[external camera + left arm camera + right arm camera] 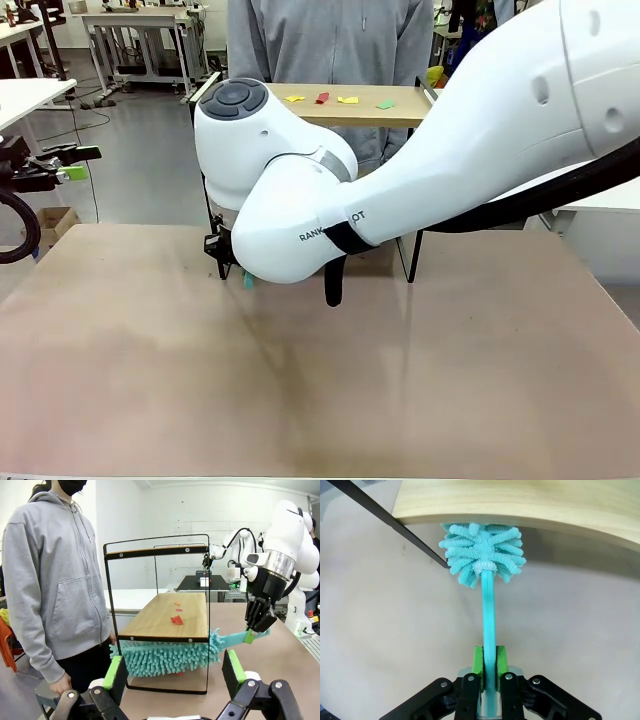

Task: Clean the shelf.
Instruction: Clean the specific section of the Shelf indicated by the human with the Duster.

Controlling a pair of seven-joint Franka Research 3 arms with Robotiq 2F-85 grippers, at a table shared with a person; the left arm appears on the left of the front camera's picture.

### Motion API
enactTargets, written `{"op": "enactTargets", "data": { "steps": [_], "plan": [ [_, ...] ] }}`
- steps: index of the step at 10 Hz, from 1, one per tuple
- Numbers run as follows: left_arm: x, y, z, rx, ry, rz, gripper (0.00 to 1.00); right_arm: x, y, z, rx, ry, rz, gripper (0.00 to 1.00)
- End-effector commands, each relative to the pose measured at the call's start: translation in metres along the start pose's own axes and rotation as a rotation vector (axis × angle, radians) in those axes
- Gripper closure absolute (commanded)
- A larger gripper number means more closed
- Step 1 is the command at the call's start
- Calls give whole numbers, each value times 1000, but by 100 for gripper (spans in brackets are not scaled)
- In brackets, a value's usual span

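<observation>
The shelf stands on the table, two light wood boards in a thin black frame. Small red scraps lie on its lower board, and coloured scraps lie on its top board. My right gripper is shut on the handle of a teal fluffy duster. The duster head sits right under the lower board's edge, above the table. In the right wrist view the right gripper has its green pads tight on the handle. My left gripper is open and holds nothing, well short of the shelf.
A person in a grey hoodie stands close behind the shelf, one hand hanging low. My right arm spans the table's middle and hides the shelf's lower part. The tan tabletop stretches in front. The left gripper hangs off the table's left.
</observation>
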State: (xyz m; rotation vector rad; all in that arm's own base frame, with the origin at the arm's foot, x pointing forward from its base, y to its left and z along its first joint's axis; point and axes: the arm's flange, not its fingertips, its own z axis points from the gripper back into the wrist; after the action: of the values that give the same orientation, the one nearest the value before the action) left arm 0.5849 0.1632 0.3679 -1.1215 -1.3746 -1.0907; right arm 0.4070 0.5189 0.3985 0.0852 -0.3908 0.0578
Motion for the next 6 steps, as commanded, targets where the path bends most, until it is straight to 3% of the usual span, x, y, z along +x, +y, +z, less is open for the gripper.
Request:
{"op": "enactTargets", "data": {
  "steps": [1,6],
  "plan": [
    [3,-1,-1,4,3,-16,0,4,14,-15,-30,-26,-31,87],
    [3,-1,-1,4,3,-16,0,2,15,-45,-12,79,-3,87]
  ]
}}
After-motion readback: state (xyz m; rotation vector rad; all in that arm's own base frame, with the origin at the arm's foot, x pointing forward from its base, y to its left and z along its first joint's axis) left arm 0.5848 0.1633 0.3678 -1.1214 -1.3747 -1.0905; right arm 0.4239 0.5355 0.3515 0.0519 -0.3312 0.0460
